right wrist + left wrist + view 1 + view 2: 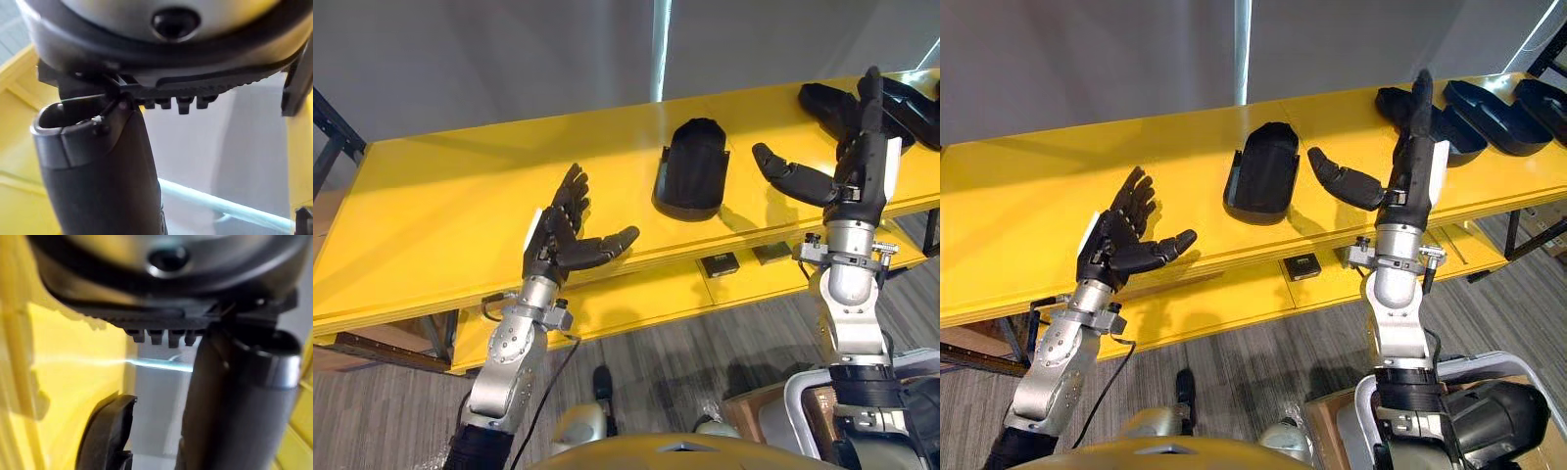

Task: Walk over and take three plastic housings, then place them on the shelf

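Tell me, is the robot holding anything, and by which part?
Nothing is held: the left hand and right hand are open, clear of the black housing between them.

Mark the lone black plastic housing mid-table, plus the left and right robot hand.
Lone black plastic housing [690, 166]: left eye view, middle of its shell.
Left robot hand [556, 240]: left eye view, middle of the hand.
Right robot hand [1414, 176]: right eye view, middle of the hand.

I seem to be in a workshop. A long yellow worktop [440, 215] carries black moulded plastic housings [691, 168], with a grey plank floor [705, 357] below.
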Robot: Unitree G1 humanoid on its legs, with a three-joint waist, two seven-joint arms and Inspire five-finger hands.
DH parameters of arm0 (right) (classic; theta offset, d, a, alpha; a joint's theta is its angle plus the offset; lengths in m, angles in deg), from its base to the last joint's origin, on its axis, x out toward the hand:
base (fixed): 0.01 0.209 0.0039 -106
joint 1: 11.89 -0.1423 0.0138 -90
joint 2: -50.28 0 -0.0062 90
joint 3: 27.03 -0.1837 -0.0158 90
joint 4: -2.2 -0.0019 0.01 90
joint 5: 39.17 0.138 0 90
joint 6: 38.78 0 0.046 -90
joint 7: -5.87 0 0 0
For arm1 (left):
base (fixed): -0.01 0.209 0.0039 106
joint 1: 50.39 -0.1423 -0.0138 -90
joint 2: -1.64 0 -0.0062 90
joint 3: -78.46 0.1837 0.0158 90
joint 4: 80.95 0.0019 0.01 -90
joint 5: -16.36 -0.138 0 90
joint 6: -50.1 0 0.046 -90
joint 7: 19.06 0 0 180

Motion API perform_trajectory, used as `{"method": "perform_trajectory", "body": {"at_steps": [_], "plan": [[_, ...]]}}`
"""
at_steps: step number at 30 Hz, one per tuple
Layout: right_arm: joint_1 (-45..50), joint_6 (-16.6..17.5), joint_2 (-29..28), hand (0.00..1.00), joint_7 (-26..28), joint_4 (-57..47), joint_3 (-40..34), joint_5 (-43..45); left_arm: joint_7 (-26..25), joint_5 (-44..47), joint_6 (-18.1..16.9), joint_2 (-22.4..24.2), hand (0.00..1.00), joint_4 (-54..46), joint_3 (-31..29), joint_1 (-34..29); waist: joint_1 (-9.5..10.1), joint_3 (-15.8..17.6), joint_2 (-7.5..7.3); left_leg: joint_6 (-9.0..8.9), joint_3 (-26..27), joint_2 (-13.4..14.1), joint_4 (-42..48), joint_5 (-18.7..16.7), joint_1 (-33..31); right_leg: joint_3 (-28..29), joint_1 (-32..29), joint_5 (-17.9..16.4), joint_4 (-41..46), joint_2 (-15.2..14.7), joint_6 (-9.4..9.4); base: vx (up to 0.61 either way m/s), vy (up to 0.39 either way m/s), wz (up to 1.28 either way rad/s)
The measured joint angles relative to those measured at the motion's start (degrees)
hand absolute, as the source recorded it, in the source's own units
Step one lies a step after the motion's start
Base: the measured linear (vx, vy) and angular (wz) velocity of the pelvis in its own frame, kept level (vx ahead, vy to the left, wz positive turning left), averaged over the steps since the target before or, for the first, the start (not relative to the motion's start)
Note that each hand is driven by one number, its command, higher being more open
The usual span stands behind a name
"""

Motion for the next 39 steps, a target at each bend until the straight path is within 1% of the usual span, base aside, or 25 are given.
{"method": "perform_trajectory", "body": {"at_steps": [1,3,4,6,7,10,11,15,16,19,21,22,23,24,26,31,33,35,39], "plan": [[-1.5,-0.9,0.1,1.00,1.9,3.0,-0.2,3.1,0.1,-0.1,0.0,-0.3,1.00,0.0,0.0,1.1,-0.03,0.0,0.02,-0.01,0.0,0.0,0.0,0.0,0.0,0.1,0.0,0.0,0.0,0.0,0.02,-0.03,-0.005,-0.03],[-4.3,-4.1,0.3,1.00,3.6,9.0,-0.4,5.4,0.3,-0.1,0.1,-1.1,1.00,0.0,0.1,3.4,0.01,-0.1,0.11,-0.01,-0.1,0.0,0.0,0.1,0.1,0.1,0.1,0.2,0.0,0.0,-0.04,-0.01,-0.006,0.02],[-7.2,-7.7,0.5,1.00,4.3,14.3,-0.3,6.1,0.5,-0.1,0.7,-1.9,1.00,0.4,0.2,5.7,0.10,-0.1,0.18,0.07,-0.3,-0.1,0.0,0.1,0.1,0.1,0.2,0.3,0.0,0.0,-0.10,-0.01,-0.017,0.04],[-11.7,-12.3,0.9,1.00,5.0,21.4,-0.2,7.8,0.8,-0.1,1.9,-3.9,1.00,3.6,1.4,9.8,0.26,-0.2,0.32,0.09,-0.6,-0.1,0.0,0.1,0.2,-0.1,0.7,0.4,-0.4,0.1,-0.02,0.00,-0.022,0.07],[-12.8,-13.2,1.3,1.00,5.3,22.9,0.1,8.5,1.2,-0.1,2.5,-4.2,1.00,4.6,1.5,10.7,0.23,-0.2,0.35,0.11,-0.7,-0.1,0.0,0.2,0.2,-0.3,0.9,0.4,-0.6,0.2,-0.01,0.00,-0.023,0.08],[-19.3,-17.6,4.3,1.00,6.9,29.5,1.6,11.0,2.2,-0.1,5.5,-5.2,1.00,10.3,2.2,14.5,0.41,-0.2,0.38,0.21,-1.0,0.0,0.0,0.2,0.2,-0.4,1.2,0.8,-1.1,0.4,0.39,0.01,-0.017,0.02],[-21.8,-18.5,5.1,1.00,7.5,31.6,1.9,12.3,2.4,-0.1,6.5,-5.4,1.00,11.9,2.3,15.2,0.39,-0.2,0.38,0.49,-1.1,0.0,0.0,0.4,0.2,-0.5,1.2,0.8,-1.1,0.5,0.38,0.02,-0.032,0.04],[-27.5,-20.2,6.7,1.00,8.2,36.3,2.4,12.3,3.8,0.1,9.0,-6.1,1.00,16.1,3.0,17.5,0.42,-0.2,0.41,0.57,-1.8,0.0,0.0,0.8,0.4,-0.8,1.8,0.6,-1.1,0.7,0.13,0.01,-0.030,0.09],[-28.2,-20.2,6.8,1.00,8.5,37.0,2.5,12.3,4.1,0.1,9.3,-6.2,1.00,16.5,3.1,18.0,0.47,-0.2,0.43,0.54,-1.9,0.0,0.0,0.8,0.4,-0.8,1.8,0.6,-1.1,0.8,0.09,0.00,-0.030,0.07],[-32.3,-21.8,7.0,1.00,10.4,41.3,4.4,12.3,5.4,0.2,10.5,-6.4,1.00,18.9,3.5,20.4,0.77,-0.2,0.68,0.46,-2.1,0.1,0.0,0.8,0.3,-0.8,1.9,0.5,-1.1,1.0,-0.07,0.00,0.000,0.00],[-34.5,-22.7,7.0,1.00,11.2,44.1,5.9,12.3,6.4,0.4,10.6,-6.4,1.00,20.8,4.2,22.2,0.95,0.0,0.94,0.42,-2.2,0.1,0.0,0.8,0.3,-0.8,1.9,0.5,-1.0,1.0,-0.08,-0.02,-0.003,0.01],[-35.7,-23.6,7.1,1.00,11.8,45.4,6.3,12.3,7.0,0.5,11.0,-6.4,1.00,22.2,4.8,23.7,1.25,0.0,1.09,0.08,-2.2,0.1,0.0,0.5,0.3,-0.8,1.9,0.4,-1.0,1.0,-0.10,0.00,0.000,0.00],[-36.0,-23.8,7.1,1.00,11.9,45.7,6.5,12.3,7.1,0.6,11.1,-6.4,1.00,22.4,4.8,23.9,1.32,0.0,1.13,0.06,-2.2,0.1,0.0,0.5,0.3,-0.8,1.9,0.4,-1.0,1.0,-0.11,-0.03,-0.002,0.02],[-37.5,-24.6,7.1,1.00,13.3,47.5,7.3,12.3,8.1,1.8,11.5,-6.4,1.00,24.3,5.5,25.7,1.63,0.2,1.38,0.06,-2.3,0.1,0.0,0.5,0.3,-0.8,1.9,0.3,-1.0,1.0,-0.31,0.00,0.000,0.00],[-39.8,-25.9,7.1,1.00,14.9,49.5,8.7,12.4,9.3,3.8,11.6,-6.4,1.00,26.4,5.6,27.1,1.75,0.4,1.68,0.08,-2.3,0.1,0.0,0.5,0.2,-0.8,1.8,0.3,-0.9,0.9,-0.31,-0.02,-0.003,0.01],[-43.3,-28.1,7.1,1.00,17.9,52.1,9.9,12.8,10.9,7.7,11.7,-6.4,1.00,29.5,5.6,28.5,1.90,0.8,1.67,0.14,-2.4,0.1,0.1,0.6,0.2,-0.9,1.8,0.3,-0.8,0.9,-0.30,0.00,0.000,0.00],[-45.1,-29.0,7.1,1.00,18.4,53.9,10.0,12.8,11.2,7.9,11.8,-6.4,1.00,30.7,5.7,30.4,2.03,1.3,1.66,0.16,-2.6,0.1,0.1,0.6,0.3,-1.0,1.8,0.3,-0.4,0.9,-0.27,-0.01,-0.011,0.03],[-46.3,-29.9,7.1,1.00,19.3,54.1,10.3,12.7,11.8,9.5,12.9,-6.4,1.00,33.0,6.7,33.9,1.99,2.3,1.66,0.13,-2.9,0.1,0.1,0.8,0.4,-1.0,1.8,0.2,0.1,0.8,-0.31,-0.02,-0.015,0.05],[-48.5,-30.7,7.0,1.00,20.3,55.6,10.5,12.5,13.1,9.7,14.2,-6.3,1.00,34.4,7.8,37.2,2.01,3.2,1.77,0.10,-3.0,0.2,0.1,1.0,0.5,-0.9,1.8,0.0,0.6,0.8,-0.38,-0.02,-0.007,0.01]]}}
